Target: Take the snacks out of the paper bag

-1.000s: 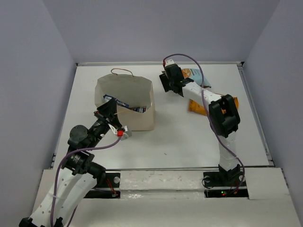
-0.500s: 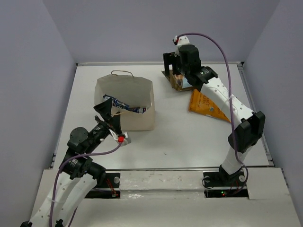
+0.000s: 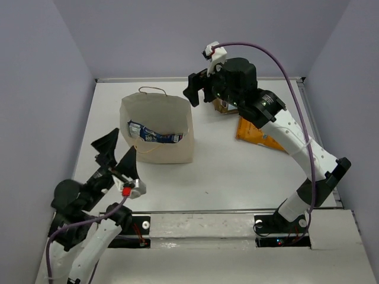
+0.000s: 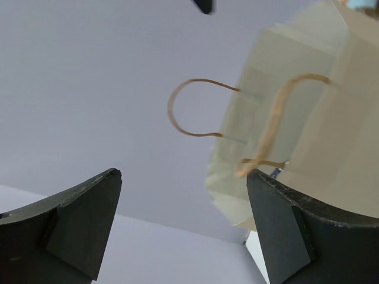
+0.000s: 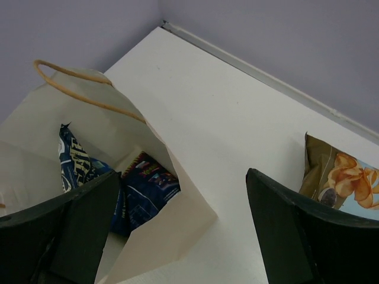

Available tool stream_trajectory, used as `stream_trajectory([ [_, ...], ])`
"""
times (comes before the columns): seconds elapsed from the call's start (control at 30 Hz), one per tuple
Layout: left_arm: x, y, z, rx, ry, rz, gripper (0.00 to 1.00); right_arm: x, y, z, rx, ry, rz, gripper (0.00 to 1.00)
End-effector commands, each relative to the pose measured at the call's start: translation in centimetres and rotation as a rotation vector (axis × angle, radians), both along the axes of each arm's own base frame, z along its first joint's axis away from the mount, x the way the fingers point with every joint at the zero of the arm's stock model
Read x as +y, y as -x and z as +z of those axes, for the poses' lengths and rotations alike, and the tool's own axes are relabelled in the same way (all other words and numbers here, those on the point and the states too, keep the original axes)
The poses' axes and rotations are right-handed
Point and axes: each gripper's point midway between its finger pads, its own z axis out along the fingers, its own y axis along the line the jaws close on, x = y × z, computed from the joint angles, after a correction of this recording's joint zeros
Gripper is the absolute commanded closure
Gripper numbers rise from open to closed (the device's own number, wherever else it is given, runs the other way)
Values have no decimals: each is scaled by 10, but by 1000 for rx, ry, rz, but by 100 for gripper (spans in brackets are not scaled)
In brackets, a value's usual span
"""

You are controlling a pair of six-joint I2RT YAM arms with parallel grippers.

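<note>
left gripper (image 3: 118,155) and right gripper (image 5: 185,177) both hang wide open, nothing in them. paper bag (image 3: 157,127) sits just ahead of each, two bluish snacks (image 5: 145,189) inside I think

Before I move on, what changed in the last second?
The left gripper let go of the paper bag and pulled back near-left, open. The right gripper rose off the light blue chip bag and swung left toward the paper bag. The orange chip bag and two snacks inside stayed put.
</note>
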Motion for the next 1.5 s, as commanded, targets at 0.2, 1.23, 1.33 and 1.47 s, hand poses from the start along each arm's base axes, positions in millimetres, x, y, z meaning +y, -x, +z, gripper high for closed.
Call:
stream_trajectory([
  [0.2, 135, 21, 100, 5, 709, 579, 32, 30, 50, 59, -85, -69, 237, 18],
  [1.23, 73, -141, -36, 971, 955, 647, 14, 159, 61, -86, 127, 129, 362, 32],
  [1.33, 80, -149, -58, 959, 972, 691, 31, 180, 66, -104, 148, 142, 395, 30],
  [1.47, 84, -159, -65, 932, 994, 709, 37, 201, 65, -114, 133, 142, 397, 21],
])
